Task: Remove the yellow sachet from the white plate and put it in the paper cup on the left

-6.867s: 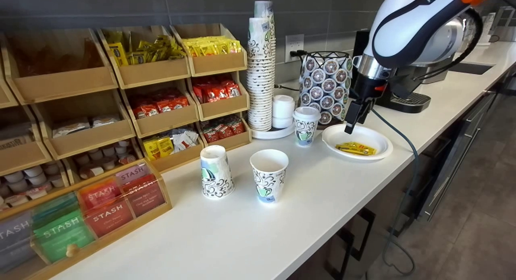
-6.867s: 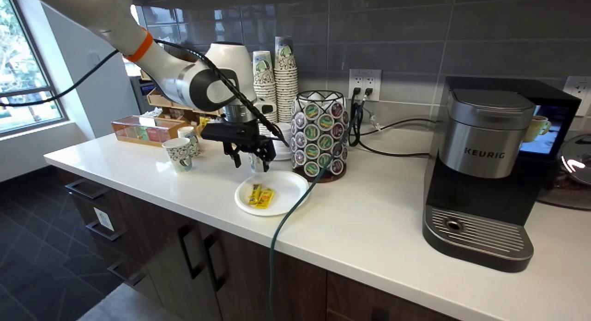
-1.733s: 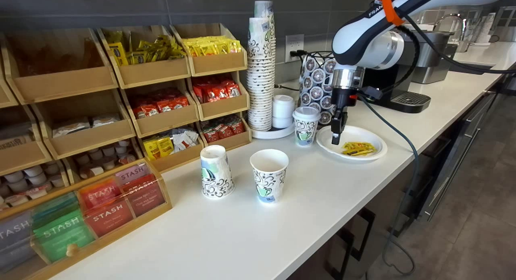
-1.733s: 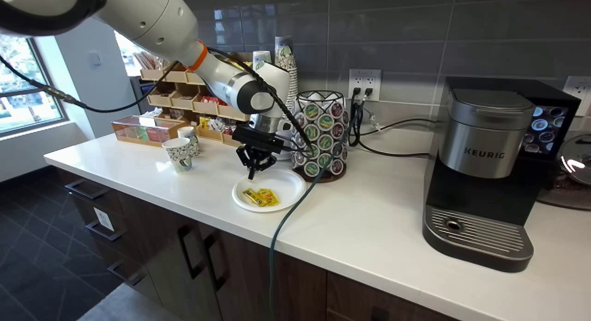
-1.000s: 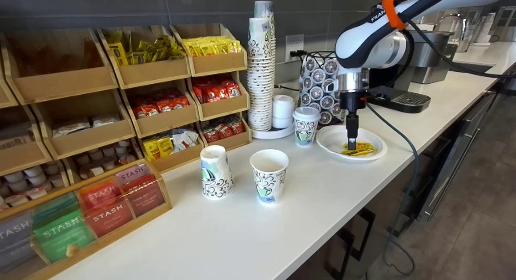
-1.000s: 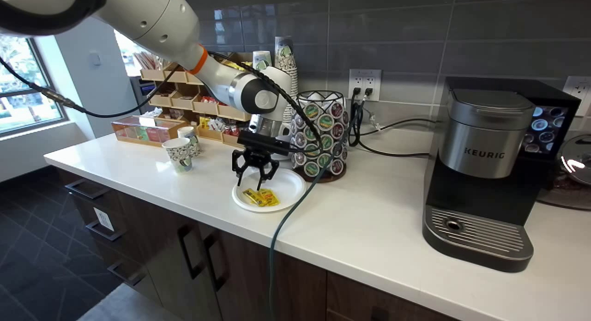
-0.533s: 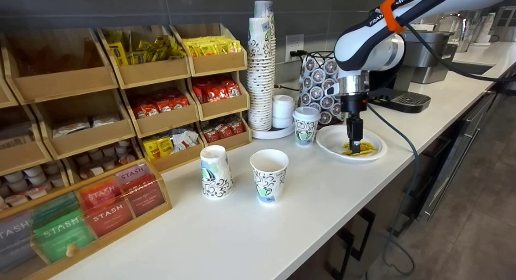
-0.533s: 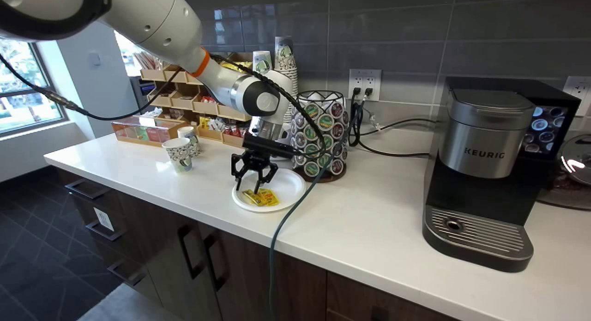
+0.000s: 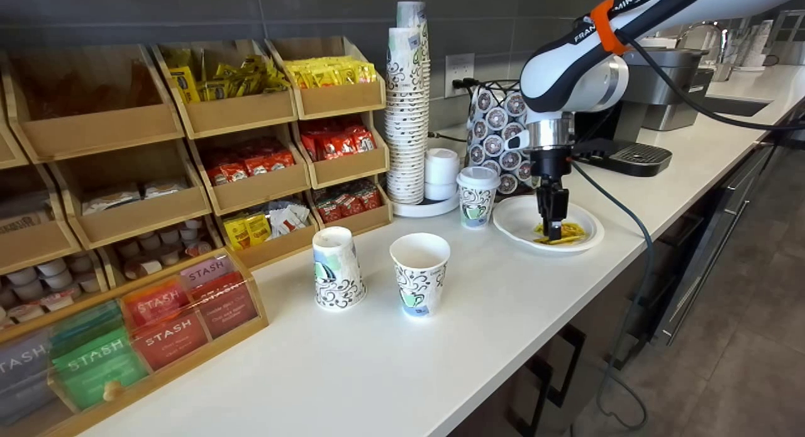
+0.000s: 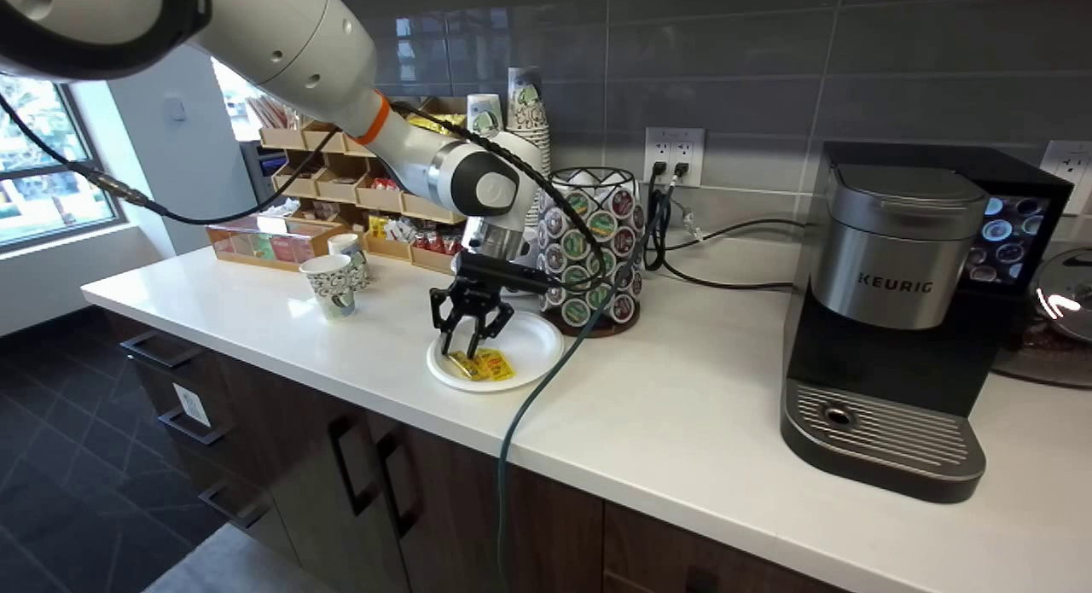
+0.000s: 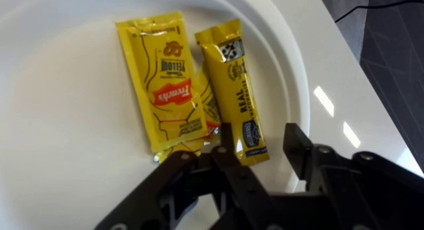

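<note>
Three flat yellow sachets (image 11: 162, 81) lie partly overlapping in the shallow white plate (image 11: 66, 124), the slim mayonnaise packet (image 11: 236, 91) nearest the rim that faces the front edge of the counter (image 10: 682, 414). The open, scroll-patterned paper cup (image 9: 420, 276) stands upright between the plate and the counter's end edge, set back from the front.

Wooden bins (image 9: 242, 114) hold red packets (image 9: 339, 143) — beyond them, coffee pods (image 10: 602, 227), then a Keurig machine (image 10: 897, 264).
</note>
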